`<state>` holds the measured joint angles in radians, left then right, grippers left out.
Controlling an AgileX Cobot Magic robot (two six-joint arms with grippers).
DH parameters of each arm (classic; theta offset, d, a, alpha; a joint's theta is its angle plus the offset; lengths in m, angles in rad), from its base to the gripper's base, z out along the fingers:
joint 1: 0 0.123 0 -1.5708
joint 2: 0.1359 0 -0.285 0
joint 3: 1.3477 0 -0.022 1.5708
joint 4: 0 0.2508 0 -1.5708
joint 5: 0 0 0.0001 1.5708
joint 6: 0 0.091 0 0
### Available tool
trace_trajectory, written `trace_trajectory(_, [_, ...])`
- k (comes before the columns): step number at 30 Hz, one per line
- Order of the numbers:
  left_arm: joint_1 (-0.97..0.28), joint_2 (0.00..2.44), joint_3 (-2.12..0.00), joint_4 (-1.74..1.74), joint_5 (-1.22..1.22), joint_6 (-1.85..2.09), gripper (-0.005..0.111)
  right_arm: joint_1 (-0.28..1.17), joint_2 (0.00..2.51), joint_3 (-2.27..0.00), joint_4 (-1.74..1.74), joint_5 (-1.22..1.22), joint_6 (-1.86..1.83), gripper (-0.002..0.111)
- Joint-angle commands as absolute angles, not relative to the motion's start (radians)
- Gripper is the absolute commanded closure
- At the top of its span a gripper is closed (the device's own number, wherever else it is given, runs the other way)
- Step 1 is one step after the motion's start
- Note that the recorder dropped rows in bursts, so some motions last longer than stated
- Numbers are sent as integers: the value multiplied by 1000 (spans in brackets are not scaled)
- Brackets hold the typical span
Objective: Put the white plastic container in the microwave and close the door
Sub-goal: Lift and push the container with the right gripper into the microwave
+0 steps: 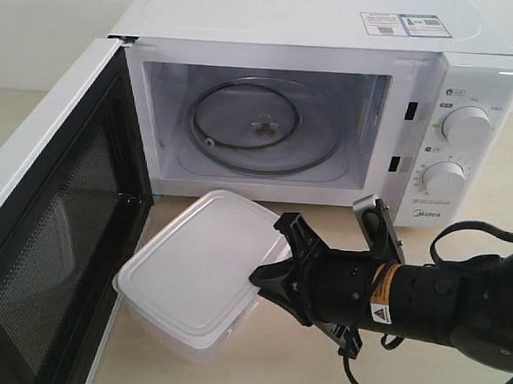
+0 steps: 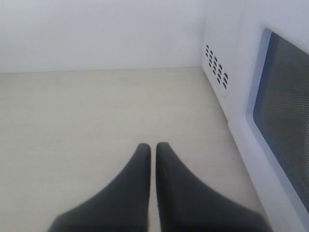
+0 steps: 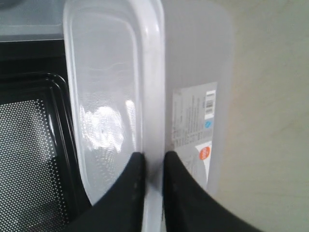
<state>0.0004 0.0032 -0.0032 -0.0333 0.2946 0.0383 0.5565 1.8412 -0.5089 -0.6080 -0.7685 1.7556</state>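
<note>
Pale cream table [image 2: 96,111] under the left gripper [image 2: 153,145], matte and faintly grained. Plain white wall [image 2: 96,34] well ahead of it, meeting the table in a straight seam. Same cream surface beside and below the right gripper [image 3: 153,157]. Soft, even light throughout, with faint, blurred shadows.

The black right arm [image 1: 441,299] carries an orange warning sticker [image 1: 380,306], a looping black cable [image 1: 472,224] and tapered jaws.

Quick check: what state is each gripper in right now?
Left gripper: closed, holding nothing.
Right gripper: closed on the rim of the white plastic container.
</note>
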Motion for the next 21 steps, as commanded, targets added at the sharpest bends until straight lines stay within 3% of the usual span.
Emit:
trace_trajectory(1, [6,0,0,-38,296,34,102,559,1837,-511,-626,-766,1737,108])
trace_trajectory(13, [6,0,0,-38,296,34,102,559,1680,-511,-511,-664,1656,108])
trace_trajectory(21, [6,0,0,-38,296,34,102,559,1666,-511,-239,-676,1575,108])
